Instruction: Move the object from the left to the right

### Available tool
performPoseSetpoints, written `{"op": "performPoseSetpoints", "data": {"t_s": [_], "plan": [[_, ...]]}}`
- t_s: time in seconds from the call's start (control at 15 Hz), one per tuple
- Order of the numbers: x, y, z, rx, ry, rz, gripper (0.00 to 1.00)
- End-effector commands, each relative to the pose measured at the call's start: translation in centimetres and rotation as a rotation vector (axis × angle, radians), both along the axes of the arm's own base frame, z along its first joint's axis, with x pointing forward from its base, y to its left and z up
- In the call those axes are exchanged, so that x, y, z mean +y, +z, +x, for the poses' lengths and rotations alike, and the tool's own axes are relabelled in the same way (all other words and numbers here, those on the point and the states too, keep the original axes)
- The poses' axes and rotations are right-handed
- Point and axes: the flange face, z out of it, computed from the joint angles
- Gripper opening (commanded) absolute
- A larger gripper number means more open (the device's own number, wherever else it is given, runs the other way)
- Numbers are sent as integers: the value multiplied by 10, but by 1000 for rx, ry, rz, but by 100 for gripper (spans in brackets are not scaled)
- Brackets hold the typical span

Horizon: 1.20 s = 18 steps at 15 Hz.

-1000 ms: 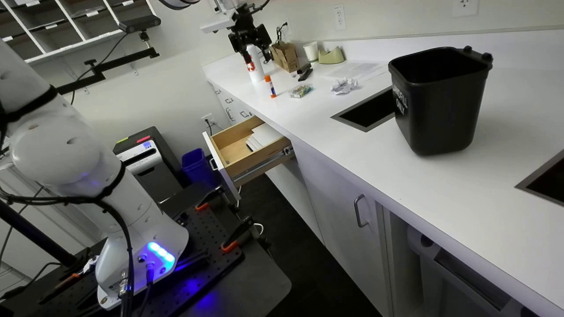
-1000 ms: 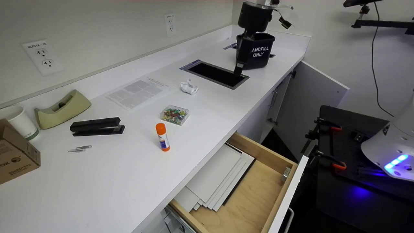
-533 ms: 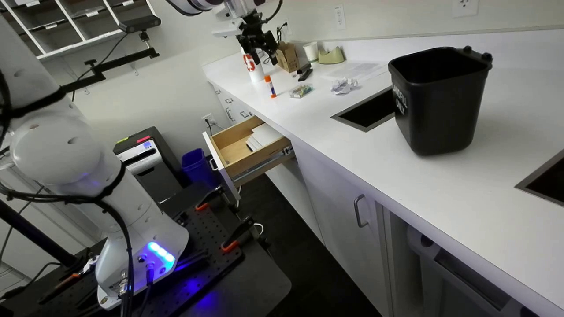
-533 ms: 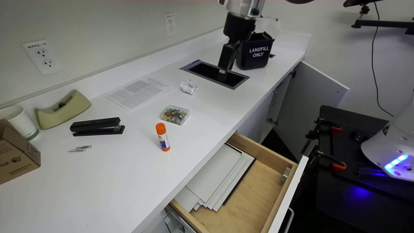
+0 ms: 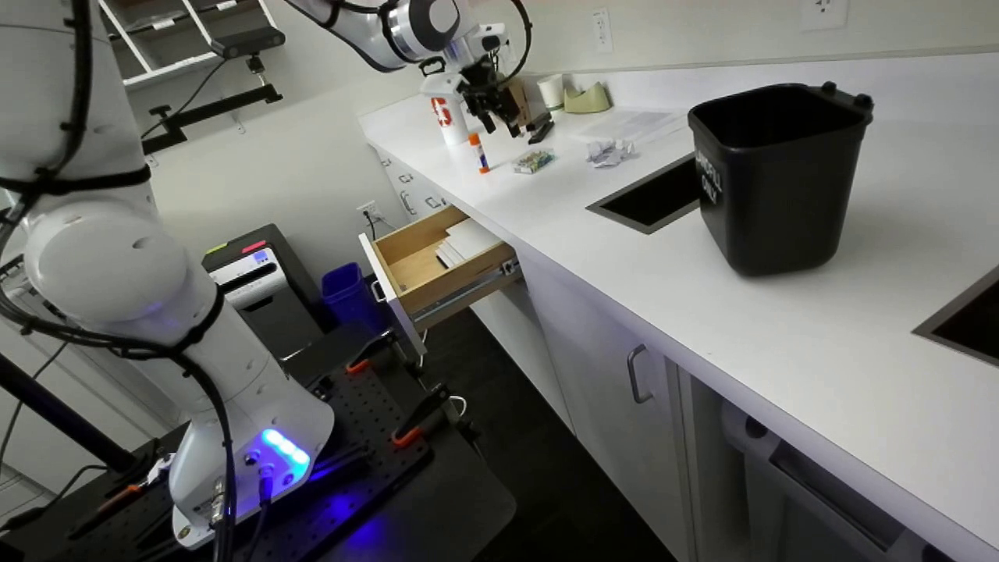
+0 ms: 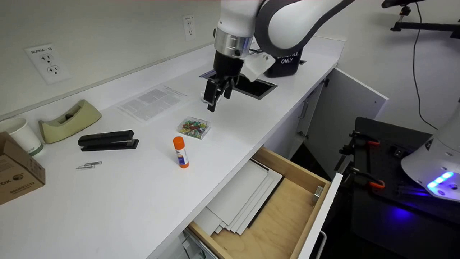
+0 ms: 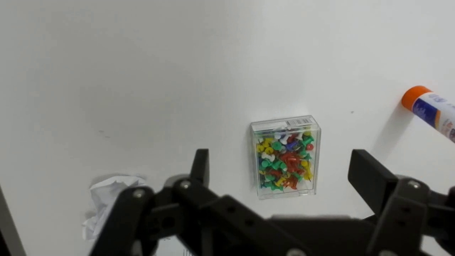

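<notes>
Black gripper (image 5: 502, 129): in an exterior view, points down above the counter (image 5: 819, 328), apparently for an overhead grasp; lower in view than half a second ago.
Clear pin box (image 6: 194, 127): in an exterior view, lies flat on the counter near the glue stick (image 6: 181, 152); I take it as the object to move. Earlier seen against the dark cutout (image 6: 255, 88), the gripper now stands closer.
Wide-parted fingers (image 7: 369, 174): in the wrist view, gripping nothing, either side of the pin box, probably to span its narrower width.
</notes>
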Motion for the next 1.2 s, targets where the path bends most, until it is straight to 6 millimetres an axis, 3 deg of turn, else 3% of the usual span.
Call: {"op": "performPoseSetpoints", "data": {"t_s": [0.0, 0.53, 1.13], "plan": [[11, -18, 33, -18, -38, -35, 100], [23, -53, 68, -9, 19, -29, 100], [34, -80, 85, 14, 149, -54, 100]]}}
